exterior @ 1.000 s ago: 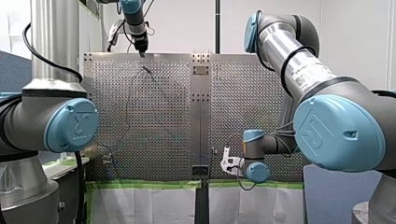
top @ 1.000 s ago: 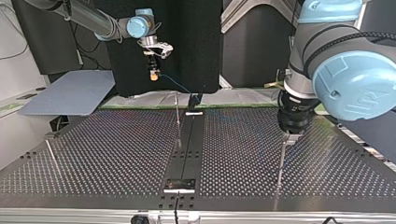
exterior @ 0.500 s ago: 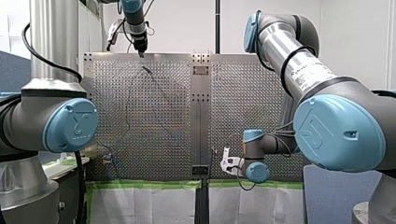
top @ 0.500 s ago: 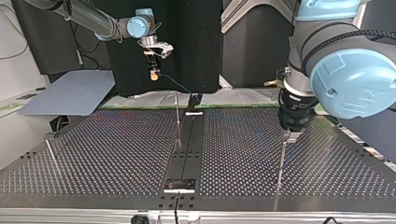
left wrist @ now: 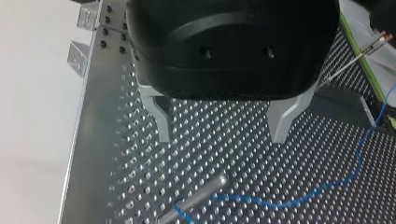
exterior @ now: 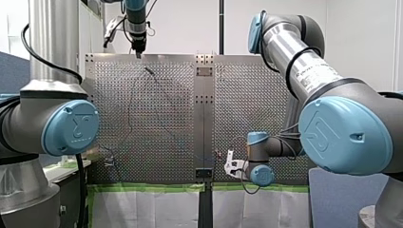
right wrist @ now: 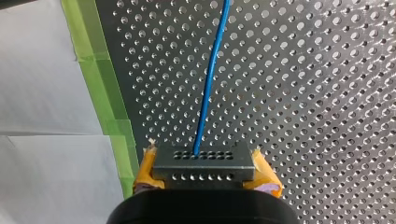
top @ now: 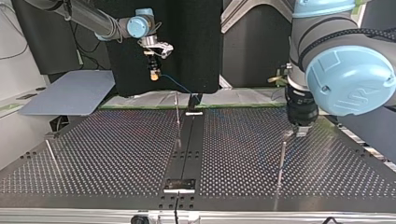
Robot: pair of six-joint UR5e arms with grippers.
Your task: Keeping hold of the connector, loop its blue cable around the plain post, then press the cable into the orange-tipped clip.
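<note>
Reading the rig: my right gripper [right wrist: 204, 171] is clamped on the connector [right wrist: 204, 161], with yellow pads [right wrist: 264, 176] on either side. The blue cable [right wrist: 208, 84] runs straight out ahead over the perforated table [right wrist: 317, 93]. In the top view that gripper hangs high past the table's far edge, my guess to hold tension so the cable can't slacken.

My left gripper [left wrist: 219, 137] is empty, metal fingers [left wrist: 159, 116] spread wide, hovering just above the plain post [left wrist: 201, 198]. The cable meets the post near its foot; whether it wraps fully is cut off, so I can't tell. The orange-tipped clip [left wrist: 380, 39] sits well apart, and the cable is not visibly seated in it.

I judge the loop about done and the clip press not yet done. The open left gripper is likely there to push the cable down.
</note>
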